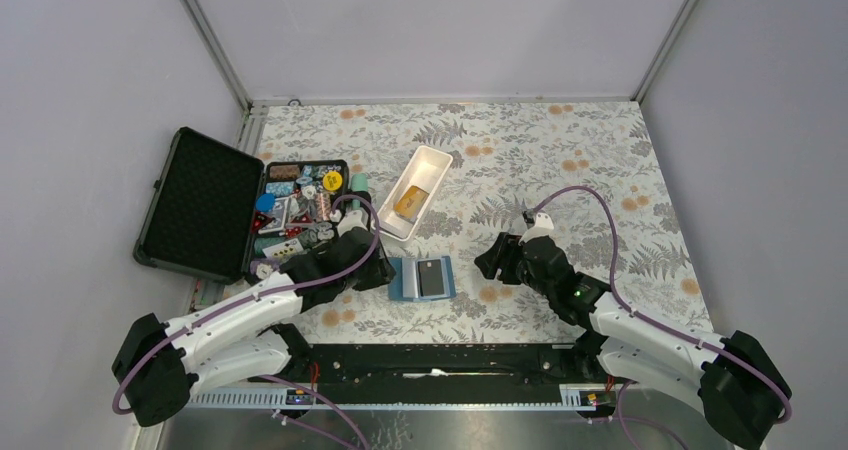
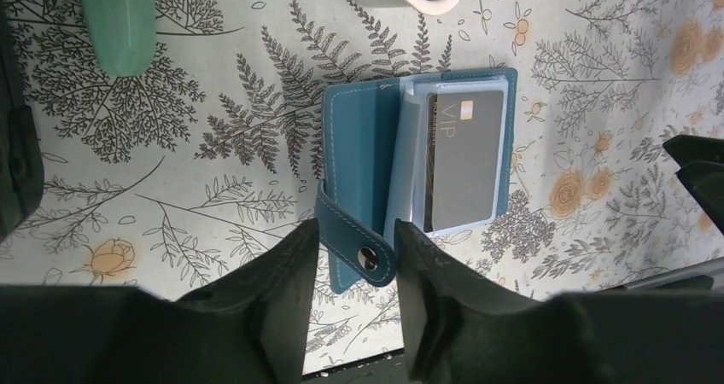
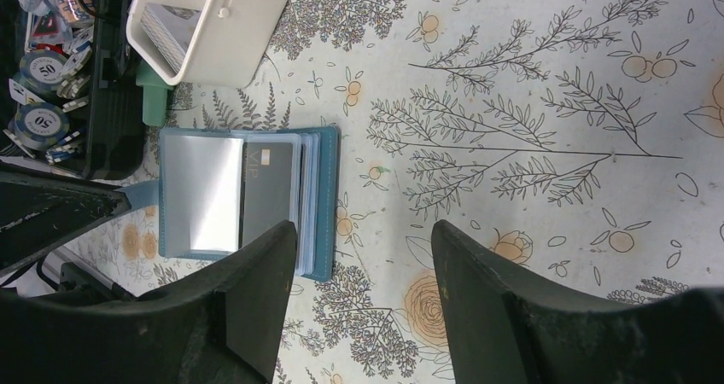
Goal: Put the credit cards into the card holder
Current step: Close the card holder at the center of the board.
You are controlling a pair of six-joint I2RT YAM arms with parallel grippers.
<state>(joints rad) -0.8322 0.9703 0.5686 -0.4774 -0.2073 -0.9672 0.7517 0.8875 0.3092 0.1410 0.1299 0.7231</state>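
Two cards are visible. The dark card [image 2: 465, 158] lies on the inner pages of the open wallet [image 2: 363, 158], near the bench [image 1: 560, 170] front edge. The gold card [image 1: 408, 201] sits in the white tray [image 1: 432, 157]. The left tool [image 2: 356, 230] straddles the snap tab [image 2: 365, 252]; whether it grips cannot be told. The right tool [image 3: 364, 239] stands partly open and empty.

The left arm [image 1: 215, 325] is stretched forward and inward from its base, with the left gripper [image 1: 375, 270] held low and pointed down; its fingers [image 2: 286, 273] are seen partly apart, though whether anything is pinched between them cannot be told. The right arm [image 1: 640, 330] is bent inward towards the middle, and the right gripper [image 1: 490, 262] is held above the surface with its fingers [image 3: 256, 290] partly spread and nothing gripped.
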